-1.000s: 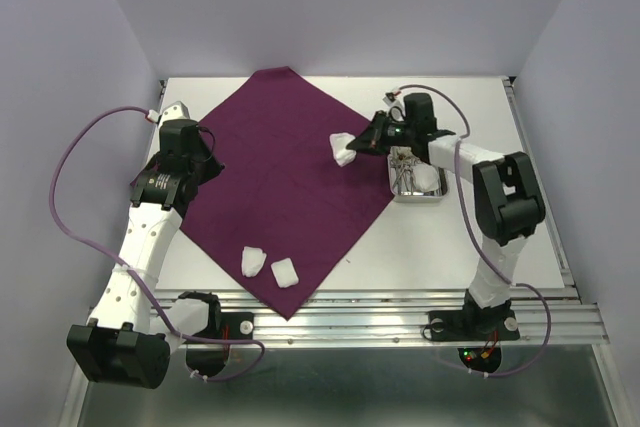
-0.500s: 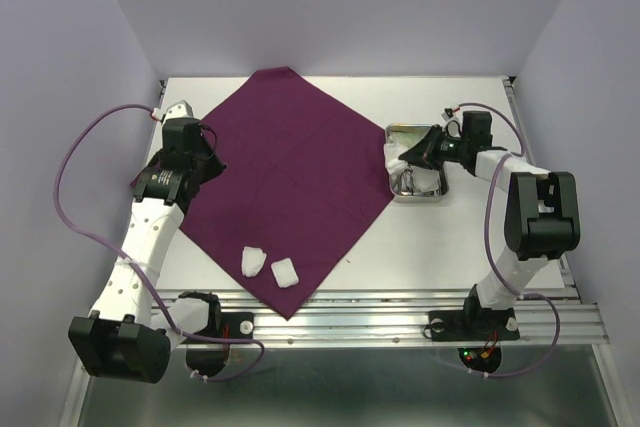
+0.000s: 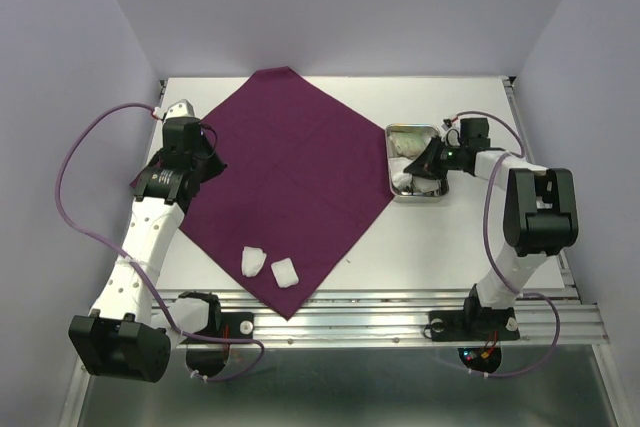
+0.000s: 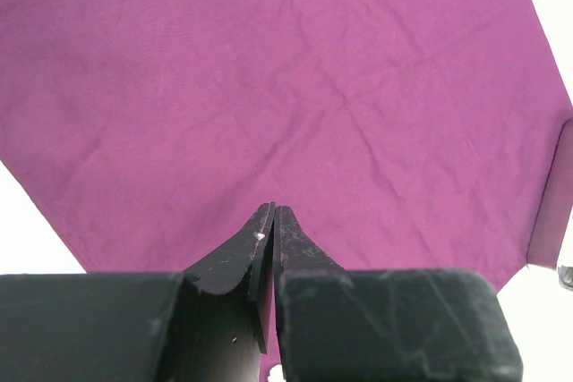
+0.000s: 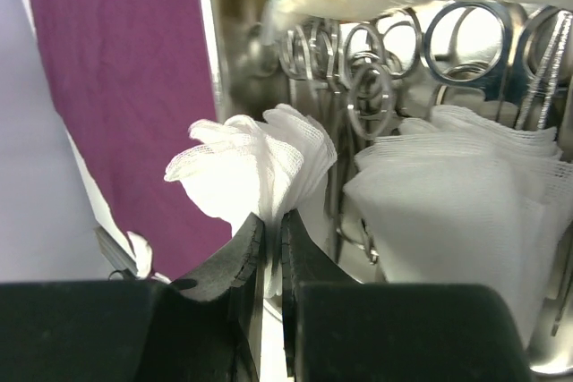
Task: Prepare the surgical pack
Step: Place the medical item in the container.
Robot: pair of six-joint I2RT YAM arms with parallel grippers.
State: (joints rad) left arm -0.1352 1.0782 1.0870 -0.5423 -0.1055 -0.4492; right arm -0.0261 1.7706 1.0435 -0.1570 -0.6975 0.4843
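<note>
Expecting soft, floppy handling from big deep-purple fabric cloth [image 3: 290, 177], best pinched at a corner, left gripper [image 4: 274, 209] shut empty, right gripper [image 5: 269, 216] clamped on crumpled white gauze pad [image 5: 260, 163].

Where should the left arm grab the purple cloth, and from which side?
Probably its left corner, pinched from the left side. The purple cloth lies flat as a diamond, so only a corner gives a thin lip to pinch, and that one is nearest the left gripper, which is shut and holds nothing.
</note>
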